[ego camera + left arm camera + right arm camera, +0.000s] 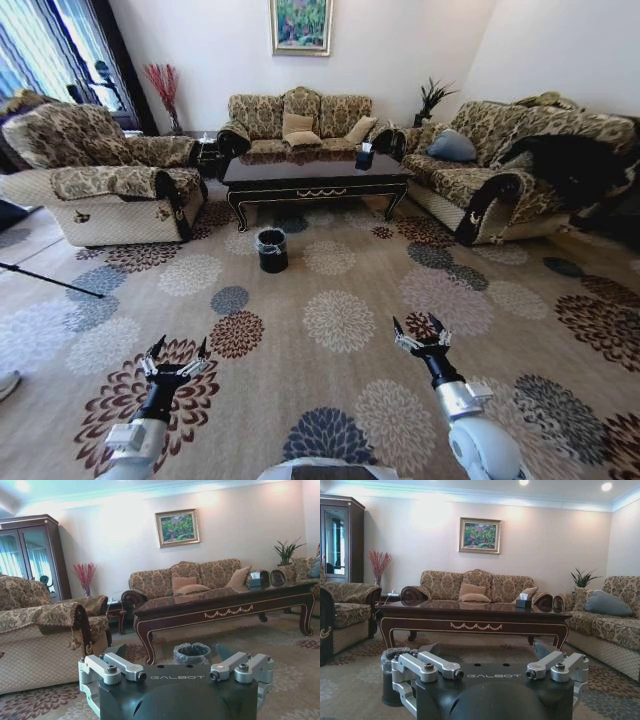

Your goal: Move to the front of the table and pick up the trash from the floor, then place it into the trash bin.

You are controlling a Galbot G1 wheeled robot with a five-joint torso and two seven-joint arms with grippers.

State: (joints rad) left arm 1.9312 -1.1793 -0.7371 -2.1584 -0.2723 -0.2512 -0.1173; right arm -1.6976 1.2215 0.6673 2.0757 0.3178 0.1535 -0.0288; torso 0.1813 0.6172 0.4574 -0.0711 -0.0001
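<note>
While both arms hover low over the carpet [340, 320], the left end effector [176, 362] and right end effector [422, 338] have their fingers spread apart, holding nothing. The bin [271, 249] stands just before the coffee table [315, 172].

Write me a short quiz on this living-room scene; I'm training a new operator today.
1. True or false: the trash bin stands on the table.
2. Which is open: A left claw, B right claw, C both?
3. Fill in: the tissue box sits on the ___.

Key: 1 false, it stands on the floor in front of the table; 2 C; 3 table.
</note>
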